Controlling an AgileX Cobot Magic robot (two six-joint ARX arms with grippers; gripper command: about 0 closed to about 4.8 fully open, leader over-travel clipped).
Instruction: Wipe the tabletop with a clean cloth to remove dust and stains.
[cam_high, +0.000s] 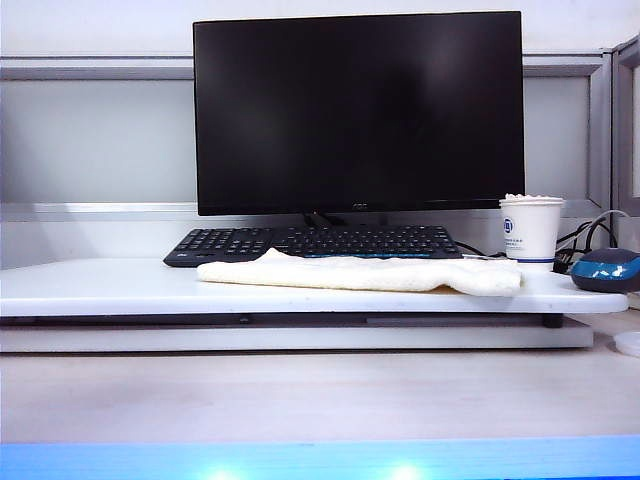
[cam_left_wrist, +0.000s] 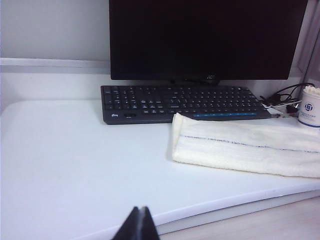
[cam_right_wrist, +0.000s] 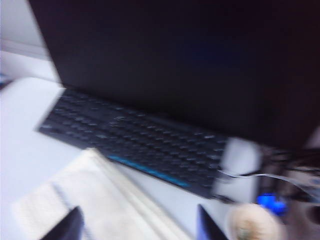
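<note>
**Q:** On the white tabletop (cam_high: 110, 285), what lies where?

**Me:** Along its far edge sits a black keyboard (cam_high: 310, 243) under a dark, switched-off monitor (cam_high: 358, 112). My cloth (cam_high: 370, 272), a long folded cream towel, lies flat just in front of the keyboard, toward the right half of the board, one corner touching the keyboard's front. A thin stitched line runs along its length.

**Q:** Any writing to read?

**Me:** Small marks only. The monitor has a tiny logo on its lower bezel and the keyboard a pale one at its corner; both are too small to read. A white paper cup (cam_high: 531, 230) at the right end carries a blue emblem with tiny text I cannot make out. A blue and black mouse (cam_high: 607, 269) sits beside it.

**Q:** And your grippers?

**Me:** My left gripper (cam_left_wrist: 139, 223) hangs back short of the board's near edge, its dark fingers pressed together, holding nothing. My right gripper (cam_right_wrist: 137, 227) hovers over the cloth's right end near the cup, fingers spread apart with the cloth well below them. That view is blurred.
</note>
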